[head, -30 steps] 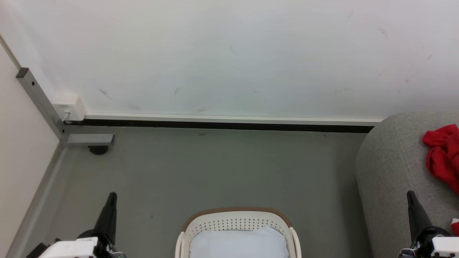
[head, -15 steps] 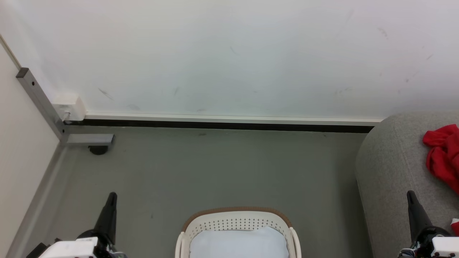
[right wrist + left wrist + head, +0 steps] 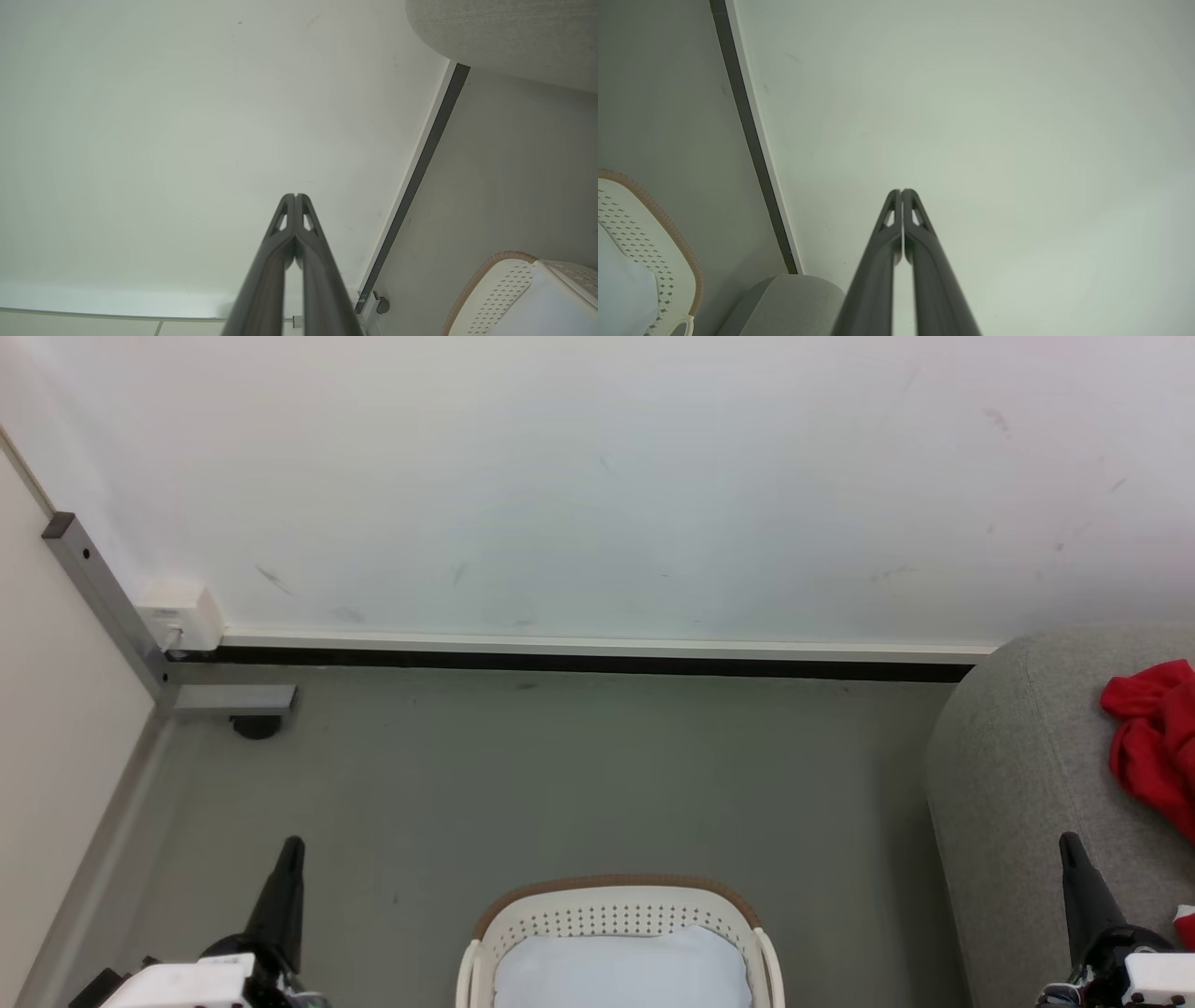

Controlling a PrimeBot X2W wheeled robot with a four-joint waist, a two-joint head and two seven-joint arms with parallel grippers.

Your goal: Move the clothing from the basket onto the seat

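- Presently the clothing (image 3: 1150, 747) lies as a bunched red heap at the right edge of the head view, resting on top of the seat (image 3: 1018, 775). A small patch of the same red shows at the lower right edge.
- The seat is grey with a rounded corner. It occupies the right side of the frame and its far end meets the white wall (image 3: 597, 476).
- The basket (image 3: 611, 889) stands at bottom centre on the grey floor (image 3: 560, 784), apart from the seat. The visible part of its interior holds a pale blue-white pad (image 3: 621, 971).
- The left gripper (image 3: 901, 192) is clenched tip to tip on nothing. It sits at lower left of the head view, over the floor and well apart from the basket.
- The right gripper (image 3: 295, 196) has its fingers pressed together, empty. It sits at lower right of the head view, in front of the seat and below the heap, not touching it.
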